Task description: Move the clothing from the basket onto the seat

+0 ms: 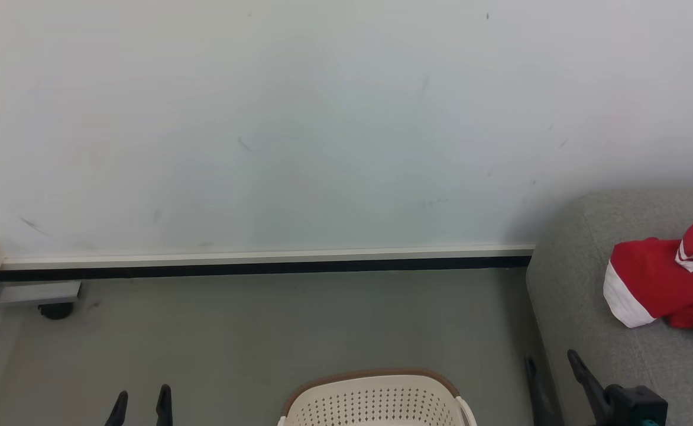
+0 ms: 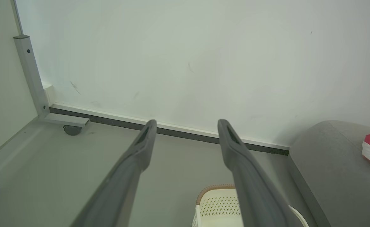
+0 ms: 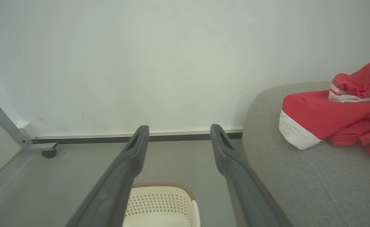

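Grey floor [image 1: 252, 331] bears a basket [image 1: 376, 402], cut off below.

- Our left gripper [image 1: 143, 390], 7 o'clock in the head view: we see two short black tips, pointed, slightly curved.
- Right gripper [image 1: 550, 355], 5 o'clock: two longer black fingers [image 1: 583, 378] tapering to points, rooted in a boxy black mount [image 1: 639, 403]. There's a teal speck at the mount's 6 o'clock edge.
- In our wrist views the fingers read matte dark grey: long, smooth, widening toward the base.
- Each finger has a narrow slot [image 3: 134, 141] recessed just below its rounded tip.
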You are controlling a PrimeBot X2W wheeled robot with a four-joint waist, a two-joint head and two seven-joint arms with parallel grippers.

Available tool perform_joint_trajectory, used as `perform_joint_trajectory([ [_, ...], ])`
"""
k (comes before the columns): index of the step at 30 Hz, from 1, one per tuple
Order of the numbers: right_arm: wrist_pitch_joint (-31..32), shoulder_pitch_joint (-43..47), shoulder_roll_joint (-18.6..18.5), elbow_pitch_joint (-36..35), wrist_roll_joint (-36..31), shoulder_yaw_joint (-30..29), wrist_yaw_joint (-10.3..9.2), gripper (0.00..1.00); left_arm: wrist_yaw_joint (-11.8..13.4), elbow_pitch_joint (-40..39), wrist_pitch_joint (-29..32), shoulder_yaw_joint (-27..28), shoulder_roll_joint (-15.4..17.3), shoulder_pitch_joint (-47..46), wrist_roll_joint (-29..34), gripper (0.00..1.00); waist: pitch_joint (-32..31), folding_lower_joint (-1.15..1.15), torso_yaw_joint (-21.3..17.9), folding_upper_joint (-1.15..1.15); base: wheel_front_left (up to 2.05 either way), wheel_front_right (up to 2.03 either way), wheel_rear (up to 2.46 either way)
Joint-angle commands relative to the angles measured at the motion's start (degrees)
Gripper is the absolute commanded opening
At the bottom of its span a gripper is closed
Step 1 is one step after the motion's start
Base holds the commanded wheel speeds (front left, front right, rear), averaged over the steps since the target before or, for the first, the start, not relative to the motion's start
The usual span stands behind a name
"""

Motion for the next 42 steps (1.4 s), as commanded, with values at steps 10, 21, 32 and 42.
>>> perform_joint_trajectory([
  [10,0.7,-0.7,-0.3,1.3,0.9,2.0,-0.02,1.00,-0.9,1.9,-0.2,0.7,0.2,1.6,4.2,1.00,0.8,0.00,-1.3,0.00,0.00,0.00,0.00],
  [21,0.1,-1.3,-0.2,1.8,0.9,1.8,-0.02,1.00,-2.6,2.1,-0.2,2.5,-1.7,1.6,4.9,1.00,1.4,0.00,-1.7,0.00,0.00,0.00,0.00],
  [32,-0.2,-1.8,0.4,1.3,0.6,2.0,-0.03,1.00,-4.2,1.7,-0.2,4.1,-3.4,1.2,5.2,1.00,1.9,0.00,-1.9,0.00,0.00,0.00,0.00],
  [42,-0.2,-1.5,0.1,1.2,0.9,2.0,-0.02,1.00,-5.2,2.1,-0.2,5.0,-4.3,1.0,5.1,1.00,2.0,0.00,-1.8,0.00,0.00,0.00,0.00],
])
